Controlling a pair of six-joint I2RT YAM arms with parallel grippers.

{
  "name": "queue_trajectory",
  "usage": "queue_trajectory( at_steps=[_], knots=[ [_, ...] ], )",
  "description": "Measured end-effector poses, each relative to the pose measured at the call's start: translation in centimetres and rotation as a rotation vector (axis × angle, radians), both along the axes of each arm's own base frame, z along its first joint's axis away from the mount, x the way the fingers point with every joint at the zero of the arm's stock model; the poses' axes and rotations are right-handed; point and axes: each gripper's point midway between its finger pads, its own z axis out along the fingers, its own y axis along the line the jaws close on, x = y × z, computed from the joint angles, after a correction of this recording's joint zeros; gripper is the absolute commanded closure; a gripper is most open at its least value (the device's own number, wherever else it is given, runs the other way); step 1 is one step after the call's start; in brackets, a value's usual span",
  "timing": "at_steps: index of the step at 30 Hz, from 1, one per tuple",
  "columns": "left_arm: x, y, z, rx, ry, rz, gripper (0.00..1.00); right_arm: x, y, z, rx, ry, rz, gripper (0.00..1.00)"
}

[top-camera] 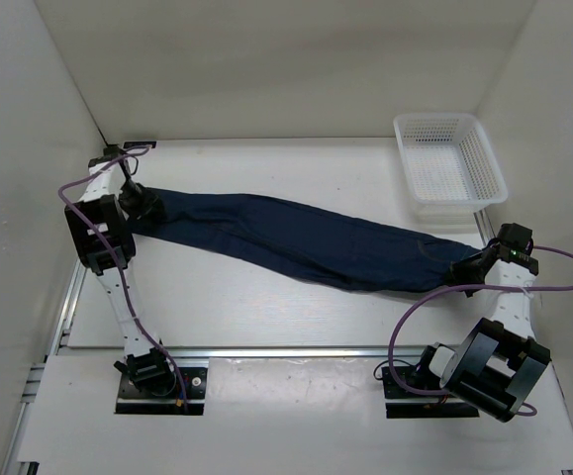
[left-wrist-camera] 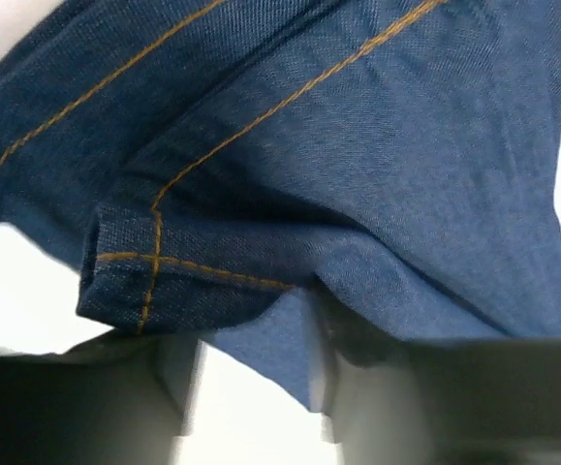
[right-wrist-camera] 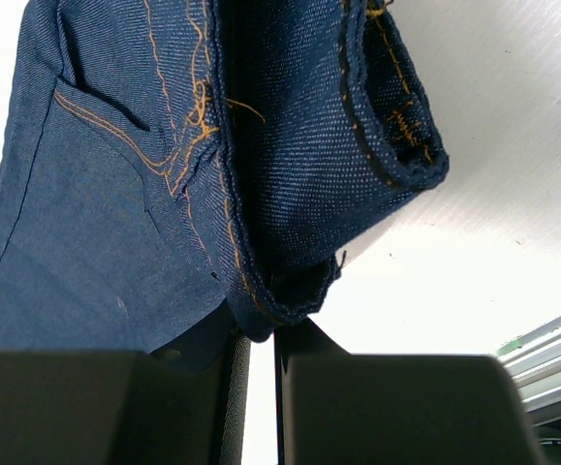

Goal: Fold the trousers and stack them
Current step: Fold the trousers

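The dark navy trousers (top-camera: 296,242) are stretched in a long band across the table, from far left to near right. My left gripper (top-camera: 143,203) is closing on the left end. In the left wrist view the hem with orange stitching (left-wrist-camera: 154,281) bunches over the fingertips, and the left gripper (left-wrist-camera: 251,339) has its jaws partly apart around the cloth. My right gripper (top-camera: 461,269) holds the right end. In the right wrist view the right gripper (right-wrist-camera: 263,334) has its jaws almost closed, pinching a thick folded edge of the trousers (right-wrist-camera: 115,194).
A white mesh basket (top-camera: 449,163) stands at the back right, just beyond my right gripper. White walls enclose the table on the left, back and right. An aluminium rail (top-camera: 286,349) runs along the near edge.
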Motion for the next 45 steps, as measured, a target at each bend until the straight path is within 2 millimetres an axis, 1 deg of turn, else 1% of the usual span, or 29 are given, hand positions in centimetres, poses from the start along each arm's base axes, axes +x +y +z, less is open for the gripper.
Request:
queue_trajectory(
  at_steps=[2,3,4,5,6,7,12,14,16,19,22,28,29,30,31,32,33,35,36,37,38,40,42,45],
  knots=[
    [0.5,-0.1,0.1,-0.01,-0.02,0.009,0.68,0.0,0.0,0.0,0.0,0.0,0.001,1.0],
    [0.6,-0.2,0.1,-0.015,-0.024,0.011,0.74,0.0,0.0,0.0,0.0,0.0,0.001,1.0],
    [0.7,-0.2,0.2,-0.019,-0.027,0.016,0.75,0.0,0.0,0.0,0.0,0.0,0.001,1.0],
    [0.8,-0.3,0.2,-0.021,-0.031,0.017,0.84,0.0,0.0,0.0,0.0,0.0,0.001,1.0],
    [0.9,-0.3,0.2,-0.024,-0.034,0.019,0.88,0.0,0.0,0.0,0.0,0.0,0.001,1.0],
    [0.9,-0.3,0.2,-0.024,-0.036,0.022,0.9,0.0,0.0,0.0,0.0,0.0,0.001,1.0],
    [1.2,-0.2,0.5,-0.02,-0.046,0.026,0.9,0.0,0.0,0.0,0.0,0.0,0.001,1.0],
    [1.7,0.0,1.3,-0.015,-0.061,0.028,0.9,0.0,0.0,0.0,0.0,0.0,0.001,1.0],
    [3.2,0.3,3.1,-0.006,-0.104,0.029,0.9,0.0,0.0,0.0,0.0,0.0,0.001,1.0],
    [5.7,0.7,6.4,0.014,-0.204,0.021,0.9,0.0,0.2,0.0,0.008,0.001,0.006,1.0],
    [7.2,0.7,9.0,0.026,-0.276,0.012,0.9,-0.1,0.3,0.0,0.011,0.002,0.008,1.0],
    [9.1,0.1,13.1,0.056,-0.402,-0.049,0.9,0.0,0.6,0.1,0.021,-0.002,0.016,1.0],
    [9.0,0.0,13.6,0.066,-0.417,-0.064,0.9,0.0,0.6,0.1,0.02,-0.002,0.015,1.0],
    [8.5,-0.2,13.3,0.074,-0.423,-0.077,0.9,0.0,0.5,0.0,0.018,0.0,0.014,1.0],
    [7.3,-0.4,12.7,0.082,-0.416,-0.084,0.48,-0.1,0.4,0.0,0.013,0.002,0.013,1.0],
    [5.5,-0.6,11.9,0.084,-0.386,-0.092,0.17,-0.1,0.3,0.0,0.008,0.004,0.01,1.0],
    [3.4,-0.8,10.8,0.083,-0.346,-0.093,0.0,-0.1,0.2,0.0,0.003,0.006,0.008,1.0],
    [-0.3,-0.8,8.9,0.078,-0.269,-0.079,0.0,-0.1,0.1,-0.1,-0.003,0.009,0.006,1.0],
    [-1.3,-0.4,8.1,0.084,-0.243,-0.074,0.0,-0.1,0.1,-0.1,-0.005,0.009,0.006,1.0],
    [-1.7,-0.1,7.6,0.096,-0.228,-0.073,0.0,-0.1,0.1,-0.1,-0.005,0.009,0.006,1.0],
    [-1.8,0.5,7.2,0.114,-0.222,-0.071,0.01,-0.1,0.1,-0.1,-0.005,0.009,0.006,1.0],
    [-1.8,1.6,7.0,0.162,-0.22,-0.067,0.07,-0.1,0.1,-0.1,-0.005,0.008,0.007,1.0],
    [-1.1,2.5,7.4,0.216,-0.242,-0.068,0.1,-0.1,0.1,-0.1,-0.005,0.008,0.007,1.0],
    [-0.1,3.4,7.9,0.278,-0.272,-0.057,0.1,-0.1,0.1,-0.1,-0.003,0.007,0.008,1.0]
  ],
)
